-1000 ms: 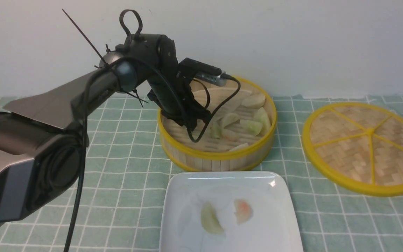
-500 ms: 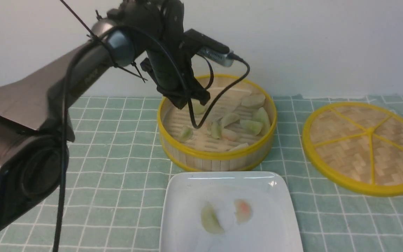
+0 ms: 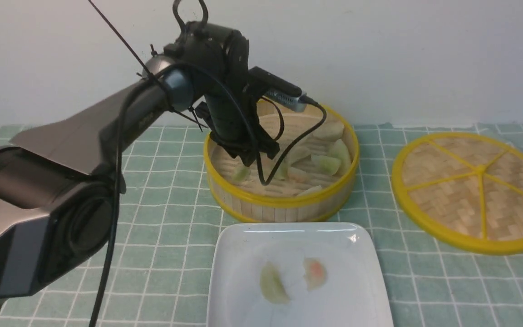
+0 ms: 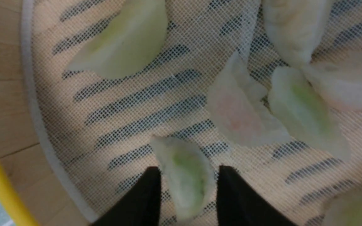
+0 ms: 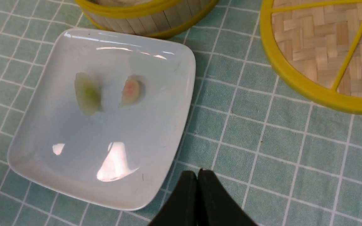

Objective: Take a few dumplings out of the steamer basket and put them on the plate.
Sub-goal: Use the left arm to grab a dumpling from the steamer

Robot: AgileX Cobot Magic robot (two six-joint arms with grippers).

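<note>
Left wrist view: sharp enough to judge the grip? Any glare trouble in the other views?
Left wrist view: soft focus; the green dumpling blurs at its edges between the fingers of the left gripper, contact unclear. Right wrist view: sharp; glare patches on the plate miss its two dumplings. Front view: plate evenly exposed, dumplings clear.

The left arm [image 3: 107, 122] is made of thick, rounded links in dark grey metal with a dull sheen. A black cable [image 3: 107, 254] runs along it, tied down with black zip ties [image 3: 116, 32] that have long loose tails. A slim black-and-silver camera [image 3: 279, 91] is mounted near its end. The left gripper [image 4: 189, 169] and right gripper [image 5: 198, 172] have black, tapered fingers.
</note>
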